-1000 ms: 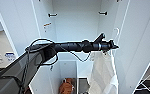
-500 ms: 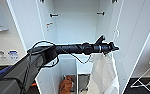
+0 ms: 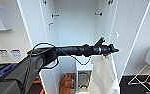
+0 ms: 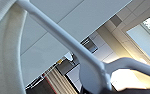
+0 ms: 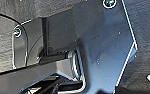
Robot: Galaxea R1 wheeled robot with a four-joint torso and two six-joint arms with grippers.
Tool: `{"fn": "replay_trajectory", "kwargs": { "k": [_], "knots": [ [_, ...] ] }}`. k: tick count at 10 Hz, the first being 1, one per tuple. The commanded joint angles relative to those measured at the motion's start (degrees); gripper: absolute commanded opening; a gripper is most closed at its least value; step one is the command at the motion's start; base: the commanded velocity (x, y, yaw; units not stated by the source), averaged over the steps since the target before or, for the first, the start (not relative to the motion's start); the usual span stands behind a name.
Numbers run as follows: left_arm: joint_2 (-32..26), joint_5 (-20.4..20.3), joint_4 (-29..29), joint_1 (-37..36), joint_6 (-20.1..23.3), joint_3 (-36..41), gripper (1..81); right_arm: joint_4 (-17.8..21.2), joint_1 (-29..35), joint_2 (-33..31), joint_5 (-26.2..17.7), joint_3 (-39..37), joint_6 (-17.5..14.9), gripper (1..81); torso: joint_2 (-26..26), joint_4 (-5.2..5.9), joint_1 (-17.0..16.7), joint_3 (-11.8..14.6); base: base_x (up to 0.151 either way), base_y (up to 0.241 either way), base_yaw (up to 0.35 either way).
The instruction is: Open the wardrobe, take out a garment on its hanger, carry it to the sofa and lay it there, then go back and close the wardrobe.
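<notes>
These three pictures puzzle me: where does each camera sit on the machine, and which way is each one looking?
Head view: high on the robot, looking forward and down into the open wardrobe; its left arm crosses the picture to the left gripper, with the garment hanging below.
Left wrist view: on the left arm's wrist, looking upward past the white hanger toward ceiling panels.
Right wrist view: on the right wrist, facing the robot's own dark plate.
Shared: the garment's fabric shows in the head view and the left wrist view.

White wardrobe, white garment, rust-orange garment, black arm.
</notes>
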Motion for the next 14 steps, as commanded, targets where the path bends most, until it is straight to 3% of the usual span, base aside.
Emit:
{"fn": "replay_trajectory", "kwargs": {
  "k": [1, 4, 8, 14],
  "knots": [
    [-0.2, -2.7, 2.5, -10.5, 0.9, 0.8, 1.0, 0.3, 1.9, 0.0, -3.0, 0.2, 0.0, 81.1, 0.0, 0.00, 0.0, 0.0, -0.131, 0.000, 0.000],
    [-0.6, -2.7, 2.5, -10.1, 0.9, 1.5, 1.0, 0.3, 1.9, 0.1, -3.0, 0.2, 0.0, 81.1, 0.0, 0.00, 0.0, 0.0, -0.111, 0.000, 0.000],
    [-1.1, -2.5, 4.1, -8.7, 0.9, 2.1, 1.0, 0.3, 1.9, 0.0, -3.0, 0.2, 0.0, 81.1, -0.1, 0.00, -0.1, 0.0, 0.000, 0.000, 0.000],
    [-7.2, -2.6, 6.6, -4.0, 0.7, 6.4, 1.0, 0.3, 2.0, 0.1, -2.9, 0.4, 0.0, 81.1, -0.1, 0.00, -0.1, 0.0, 0.000, 0.000, 0.000]
  ]
}}
